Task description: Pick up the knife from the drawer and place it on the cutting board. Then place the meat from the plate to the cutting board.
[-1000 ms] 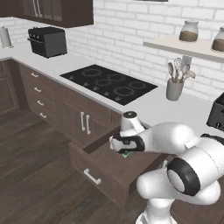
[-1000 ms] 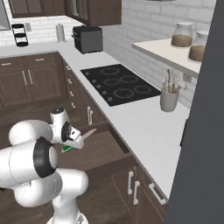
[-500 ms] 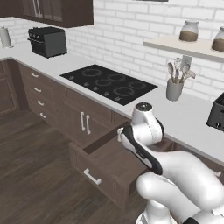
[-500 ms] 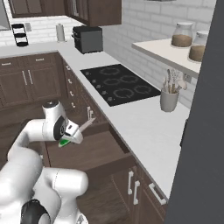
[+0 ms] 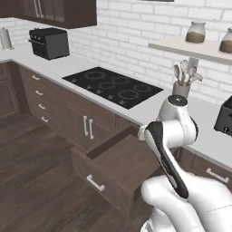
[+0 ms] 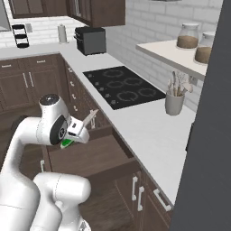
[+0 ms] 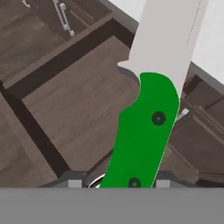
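- The gripper [image 6: 76, 133] was clamped on the green handle of the knife [image 7: 154, 92], with the pale blade pointing up and away from the hand toward the counter [image 6: 149, 131].
- In the right base view the knife [image 6: 83, 126] hung above the open drawer [image 6: 92, 155], near its left side, the blade tilted toward the counter edge.
- Compared with a second before, the knife had risen: it then sat low, close to the drawer floor, and now stood clear above the drawer, with the arm folded upward over it.
- In the hand view the bare wooden floor of the drawer [image 7: 78, 109] lay well below the handle, so the knife touched nothing but the gripper.
- Judged from this, the pick-up step was done and the carry to the cutting board was the step in hand; the meat transfer remained untouched.
- Beyond the drawer, along the counter, lay the cooktop [image 5: 113, 86] and, farther on, the black toaster oven.
- The next move would call for a swing away from the drawer with the grip kept firm.
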Tool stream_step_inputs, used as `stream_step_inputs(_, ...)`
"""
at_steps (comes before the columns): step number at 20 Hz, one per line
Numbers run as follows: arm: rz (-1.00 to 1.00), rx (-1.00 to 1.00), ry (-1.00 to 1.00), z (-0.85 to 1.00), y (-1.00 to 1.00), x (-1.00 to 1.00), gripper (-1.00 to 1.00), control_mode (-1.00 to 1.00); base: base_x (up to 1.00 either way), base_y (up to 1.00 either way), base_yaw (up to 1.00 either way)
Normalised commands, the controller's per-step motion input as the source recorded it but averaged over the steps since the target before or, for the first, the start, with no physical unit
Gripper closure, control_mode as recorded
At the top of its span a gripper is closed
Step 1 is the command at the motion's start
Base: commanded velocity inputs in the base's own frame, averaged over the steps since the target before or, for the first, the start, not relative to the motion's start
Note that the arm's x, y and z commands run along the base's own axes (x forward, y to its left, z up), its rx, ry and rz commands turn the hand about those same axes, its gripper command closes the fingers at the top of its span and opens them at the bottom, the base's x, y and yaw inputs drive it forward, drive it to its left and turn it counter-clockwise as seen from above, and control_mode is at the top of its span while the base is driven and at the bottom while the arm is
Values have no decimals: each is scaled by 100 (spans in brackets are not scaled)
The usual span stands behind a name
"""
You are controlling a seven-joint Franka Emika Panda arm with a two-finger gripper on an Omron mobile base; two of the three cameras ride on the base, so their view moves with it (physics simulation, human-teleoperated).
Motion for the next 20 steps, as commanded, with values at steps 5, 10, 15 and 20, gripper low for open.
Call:
stream_step_inputs(5,14,-13,-8,38,-9,-41,100,-100,0,0,0)
stream_step_inputs(10,11,-6,-4,42,-39,-47,100,-100,0,0,0)
stream_step_inputs(15,6,1,2,66,-6,-18,100,-100,0,0,0)
stream_step_inputs(20,1,0,4,15,6,0,100,100,-35,36,0)
